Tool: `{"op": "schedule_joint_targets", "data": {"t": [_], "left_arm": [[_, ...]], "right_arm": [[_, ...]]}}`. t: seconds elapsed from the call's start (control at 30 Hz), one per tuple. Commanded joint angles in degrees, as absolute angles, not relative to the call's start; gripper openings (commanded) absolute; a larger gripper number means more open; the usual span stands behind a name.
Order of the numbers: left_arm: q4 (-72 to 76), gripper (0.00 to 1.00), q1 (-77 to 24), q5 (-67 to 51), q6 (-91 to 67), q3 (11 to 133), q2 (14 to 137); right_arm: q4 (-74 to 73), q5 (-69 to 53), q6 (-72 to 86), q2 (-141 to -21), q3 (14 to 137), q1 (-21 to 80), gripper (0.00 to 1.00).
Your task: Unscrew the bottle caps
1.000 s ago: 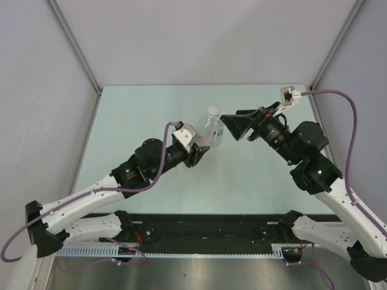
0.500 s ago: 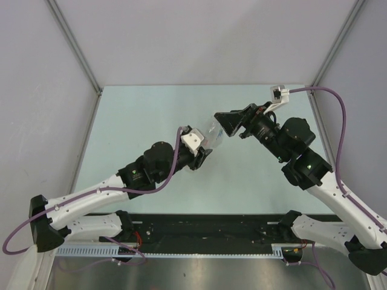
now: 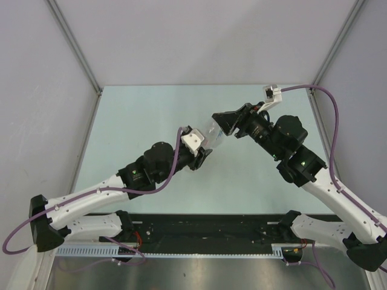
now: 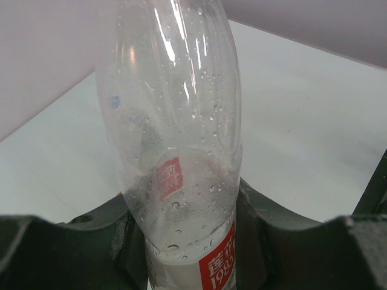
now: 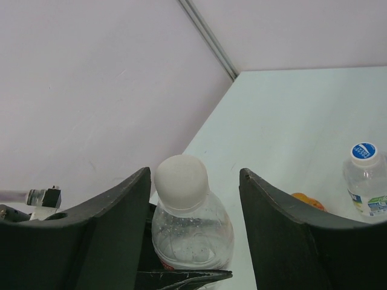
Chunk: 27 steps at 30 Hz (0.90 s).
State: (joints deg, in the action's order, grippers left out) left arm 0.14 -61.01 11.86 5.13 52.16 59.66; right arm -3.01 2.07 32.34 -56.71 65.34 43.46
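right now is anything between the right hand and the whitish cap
Nothing visible. The right hand straddles the whitish cap, gaps on both sides; the left hand grips the bottle lower down.

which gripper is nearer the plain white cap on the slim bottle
Right. The right gripper has open fingers flanking the cap; the left gripper clamps the bottle lower down.

Slim clear plastic bottle (image 4: 175, 151), droplet-speckled: red label patches with white characters. Its round plastic cap (image 5: 181, 181): plain whitish. Lower right, right wrist view: white screw cap (image 5: 364, 152) with blue mark; orange rounded item (image 5: 308, 200). Bench (image 3: 145, 121): pale green.
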Motion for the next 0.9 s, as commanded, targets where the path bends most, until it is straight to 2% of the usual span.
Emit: {"op": "schedule_joint_targets", "data": {"t": [0.0, 0.13, 0.27, 0.4, 0.43, 0.47, 0.6, 0.7, 0.87], "left_arm": [[1.32, 0.0, -61.43, 12.22, 6.5, 51.94, 59.85], [1.32, 0.0, -61.44, 12.04, 6.5, 51.86, 59.85], [1.14, 0.0, -61.52, 11.6, 6.5, 51.86, 59.85], [0.97, 0.0, -61.52, 10.9, 6.42, 52.03, 59.77], [0.97, 0.0, -61.52, 10.72, 6.42, 52.03, 59.77], [0.88, 0.0, -61.44, 10.55, 6.42, 52.12, 59.5], [-0.08, 0.0, -61.52, 6.34, 6.5, 52.82, 58.27], [-2.72, 0.0, -61.35, -1.38, 6.33, 53.96, 56.44], [-3.43, 0.0, -58.46, -28.44, 2.65, 55.28, 54.05]], "right_arm": [[-0.62, 1.67, 31.29, -56.78, 67.32, 43.86, 0.62], [-0.62, 1.67, 30.68, -56.78, 67.32, 43.86, 0.53], [-0.62, 2.11, 30.15, -56.69, 67.32, 43.95, 0.22], [-1.14, 1.67, 29.88, -56.6, 67.32, 43.95, 0.14], [-1.23, 1.5, 29.71, -56.6, 67.32, 43.95, 0.1], [-1.32, 1.15, 29.45, -56.51, 67.32, 43.95, 0.01], [-1.93, -2.54, 27.43, -55.99, 67.32, 43.42, 0.0], [-1.76, -8.42, 25.5, -55.2, 67.32, 41.41, 0.0], [-0.8, -24.91, 23.03, -53.7, 67.32, 36.4, 0.0]]}}
